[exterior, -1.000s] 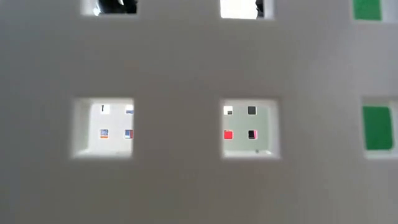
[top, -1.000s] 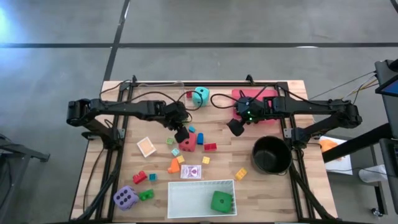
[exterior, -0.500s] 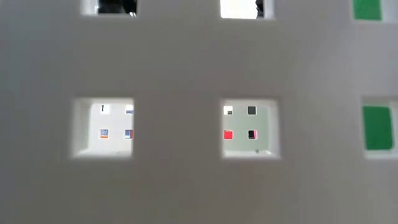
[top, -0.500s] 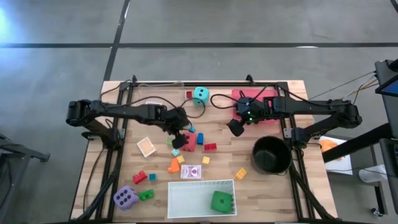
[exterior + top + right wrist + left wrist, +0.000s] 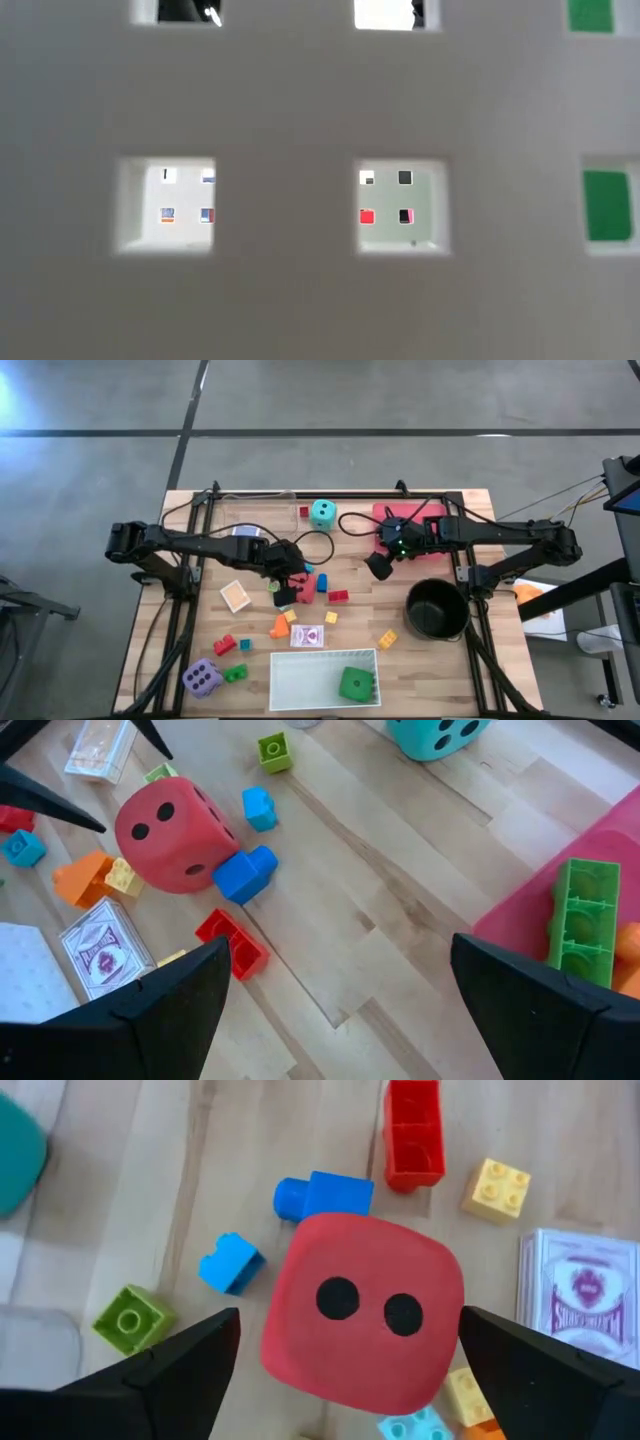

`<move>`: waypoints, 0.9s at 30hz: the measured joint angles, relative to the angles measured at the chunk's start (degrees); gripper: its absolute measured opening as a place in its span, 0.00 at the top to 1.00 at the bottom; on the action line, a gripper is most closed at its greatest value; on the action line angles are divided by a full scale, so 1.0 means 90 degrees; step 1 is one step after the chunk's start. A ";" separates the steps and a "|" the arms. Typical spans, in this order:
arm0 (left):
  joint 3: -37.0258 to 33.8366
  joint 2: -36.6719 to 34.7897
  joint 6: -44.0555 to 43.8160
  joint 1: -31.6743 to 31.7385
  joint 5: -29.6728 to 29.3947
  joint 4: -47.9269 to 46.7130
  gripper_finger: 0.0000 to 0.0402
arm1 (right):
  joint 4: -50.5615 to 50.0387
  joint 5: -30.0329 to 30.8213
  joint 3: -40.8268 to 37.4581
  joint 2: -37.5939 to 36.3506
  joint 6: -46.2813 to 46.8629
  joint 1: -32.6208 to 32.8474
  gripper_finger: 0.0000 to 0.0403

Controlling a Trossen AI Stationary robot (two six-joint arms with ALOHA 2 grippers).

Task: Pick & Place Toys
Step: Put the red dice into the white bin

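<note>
Nearest the front edge, we are finding a green die [image 5: 357, 685] sitting inside the white tray [image 5: 300, 682], and a purple die [image 5: 202, 678] lying on the wooden table [image 5: 440, 670] at the front left corner with a green block [image 5: 235, 673] just beside it. From the low view we are getting only the perforated wall of that tray, with slivers of green showing at its right.

Moving inward, we are noting a purple-backed pack of playing cards [image 5: 308, 636] just behind the tray, an orange block [image 5: 279, 627] and a yellow block [image 5: 387, 639] on either side of it, and a black round pot [image 5: 436, 609] standing to the right.

At mid-table, the left gripper [image 5: 285, 592] is hanging over the red die [image 5: 362, 1314], its fingers [image 5: 165, 1365] spread wide to either side of the die and not touching it. The die is resting on the wood with its two-dot face towards the wrist camera, a blue block [image 5: 322, 1195] touching its far edge and a red block [image 5: 414, 1133] beyond that.

Further back, the right gripper [image 5: 380, 565] is waiting with its fingers parted and nothing between them, near the pink tray [image 5: 560, 955], which is holding a green block [image 5: 585, 920]. At the far edge, the teal die [image 5: 322, 514] is lying near the table's rear rail.
</note>
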 joint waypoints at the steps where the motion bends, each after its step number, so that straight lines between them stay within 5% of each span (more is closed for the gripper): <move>1: 0.0000 0.0000 0.0144 -0.0016 0.0001 0.0001 0.03 | 0.0000 0.0002 0.0000 0.0000 0.0000 0.0014 0.08; 5: -0.0003 0.0000 0.0462 -0.0033 -0.0028 0.0042 0.02 | 0.0002 0.0020 -0.0002 0.0000 0.0000 0.0095 0.08; 15: -0.0002 0.0057 -0.0119 -0.0066 -0.1270 0.0335 0.06 | 0.0021 0.0048 -0.0005 0.0000 0.0197 0.0128 0.08; 27: 0.0000 0.0074 -0.0267 -0.0209 -0.0935 0.0131 0.06 | 0.0030 0.0047 -0.0005 0.0000 0.0216 0.0142 0.08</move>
